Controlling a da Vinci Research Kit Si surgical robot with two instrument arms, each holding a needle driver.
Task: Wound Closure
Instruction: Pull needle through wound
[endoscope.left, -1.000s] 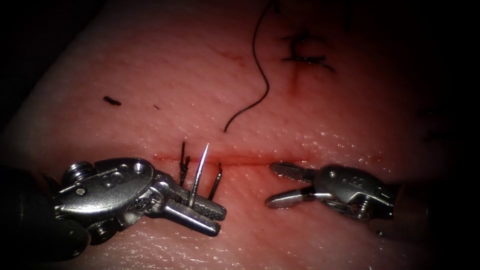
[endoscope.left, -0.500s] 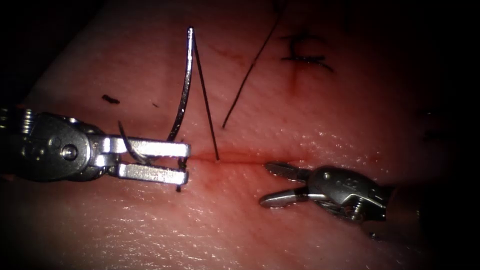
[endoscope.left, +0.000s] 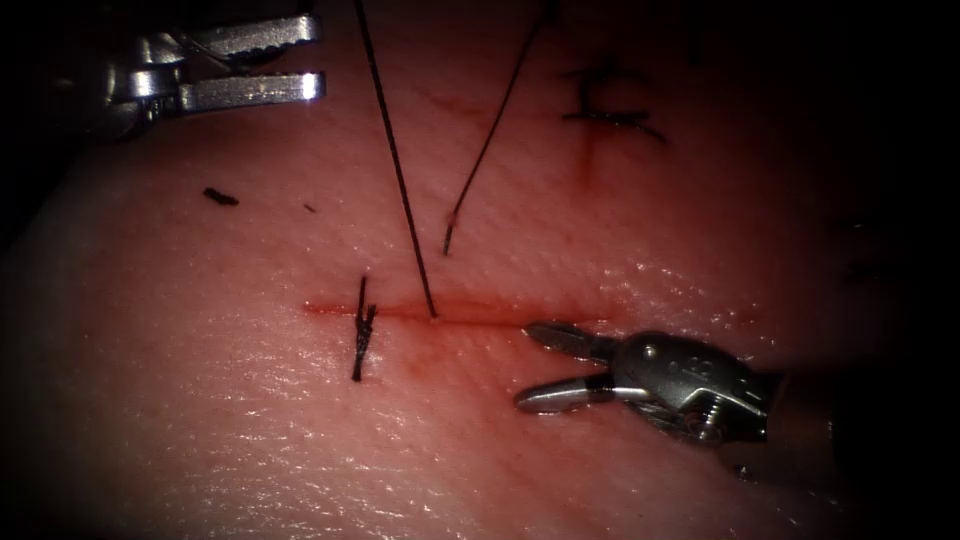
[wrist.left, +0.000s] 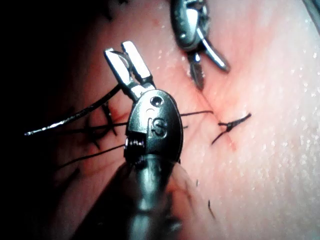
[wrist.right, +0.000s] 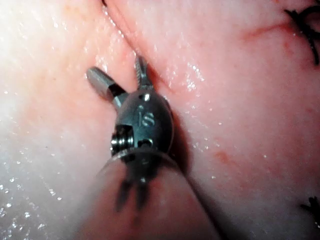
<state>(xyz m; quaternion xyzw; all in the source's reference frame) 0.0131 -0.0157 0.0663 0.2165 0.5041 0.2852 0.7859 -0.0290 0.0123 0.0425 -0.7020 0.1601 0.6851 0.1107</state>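
Left tool (endoscope.left: 300, 60) now raised off-cut, thread (endoscope.left: 400, 180) taut; right tool (endoscope.left: 535, 365) marked "IS", agape.

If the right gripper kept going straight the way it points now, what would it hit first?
Probably the thread where it enters the cut; the open right gripper points left along the cut. Beyond lies the tied stitch. Depth is unclear, so it may meet tissue first.

Left tool (wrist.left: 128, 64): "IS" stamped on wrist housing, left wrist view. Right tool (wrist.right: 120, 77): "IS" stamped on wrist housing, right wrist view. Endoscope view: housing marks unreadable.
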